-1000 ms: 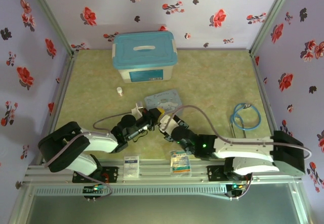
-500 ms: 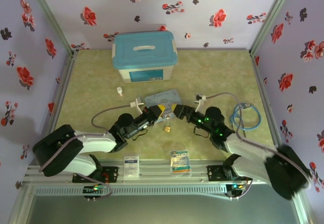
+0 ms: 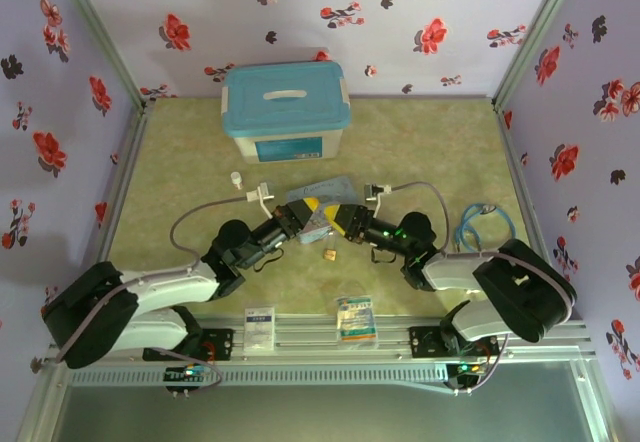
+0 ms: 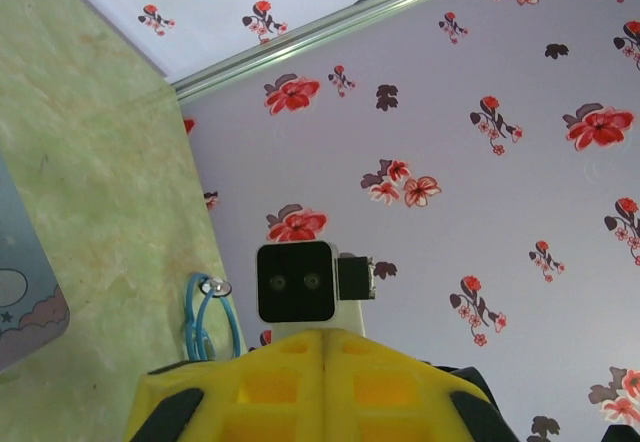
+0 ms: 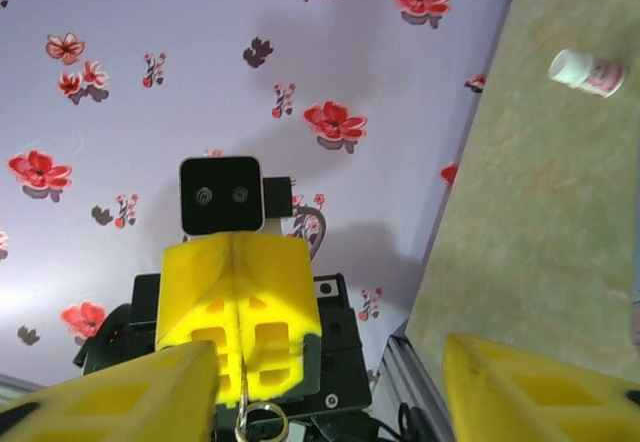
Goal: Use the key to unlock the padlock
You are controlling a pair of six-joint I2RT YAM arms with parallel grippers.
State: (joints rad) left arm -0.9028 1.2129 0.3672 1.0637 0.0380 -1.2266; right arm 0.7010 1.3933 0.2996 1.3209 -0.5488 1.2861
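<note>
The left gripper has its jaws pressed tight together. From the seam hangs a thin metal sliver, the key, with a small ring dangling under it. That key is pinched and ready. Opposite, the right gripper has its jaws apart with nothing between them, its yellow fingers standing wide on either side of its wrist view.

Big change in the last second: the right arm has swung out and come back in, and both grippers have moved away from the near edge. They now sit nose to nose over the near edge of the pale blue tin. The padlock lies loose on the bench, just in front of the two grippers, where it was half a second ago, and neither gripper is touching it.

So this looks like a reset. The key is in hand but the lock is held by nobody. The likely next job for the free right gripper is to close where it is, beside the left gripper, and take the key from it.
</note>
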